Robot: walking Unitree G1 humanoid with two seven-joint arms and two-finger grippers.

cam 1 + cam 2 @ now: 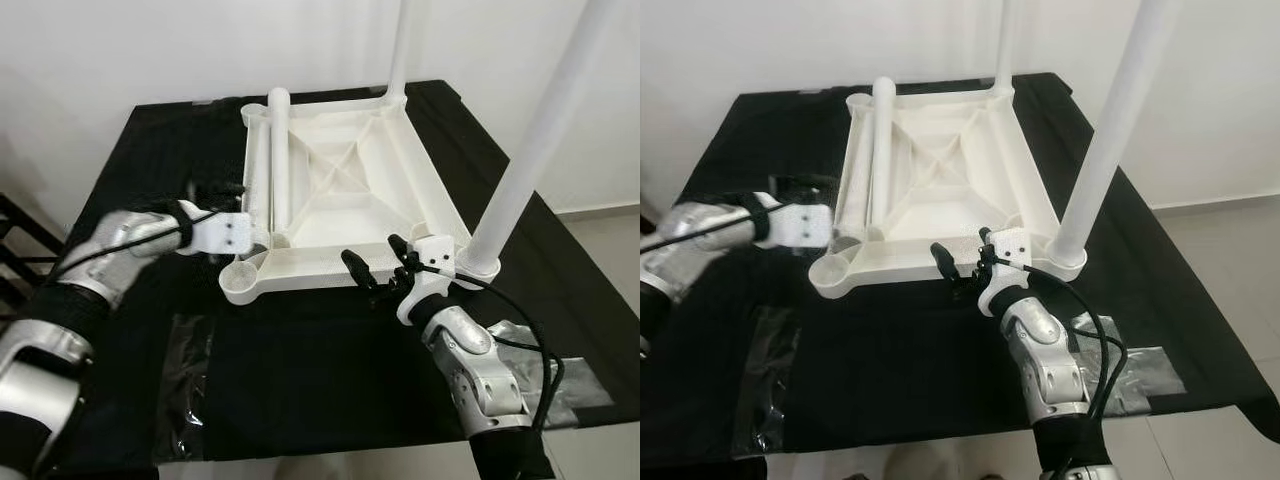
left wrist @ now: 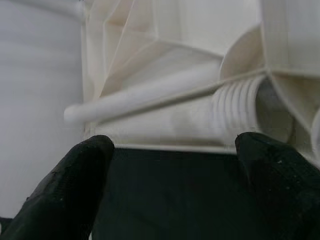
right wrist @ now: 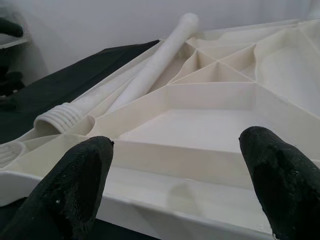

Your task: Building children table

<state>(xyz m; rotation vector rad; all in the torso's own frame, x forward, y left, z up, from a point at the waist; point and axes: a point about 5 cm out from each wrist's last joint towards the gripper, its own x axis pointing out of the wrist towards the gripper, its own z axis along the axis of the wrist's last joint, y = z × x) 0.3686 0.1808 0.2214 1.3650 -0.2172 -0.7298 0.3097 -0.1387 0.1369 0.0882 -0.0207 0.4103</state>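
Black cloth (image 1: 300, 350) carries the upturned tabletop (image 1: 340, 190) (two legs fitted) — two loose legs lie inside. Left gripper (image 1: 232, 205) and right gripper (image 1: 378, 265), both spread and empty, flank it; next, grasp one loose leg.

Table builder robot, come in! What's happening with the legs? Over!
Both grippers open: left gripper at the loose legs, right gripper at the tabletop's near edge. Two legs standing, near-left socket empty. Nothing blocking.
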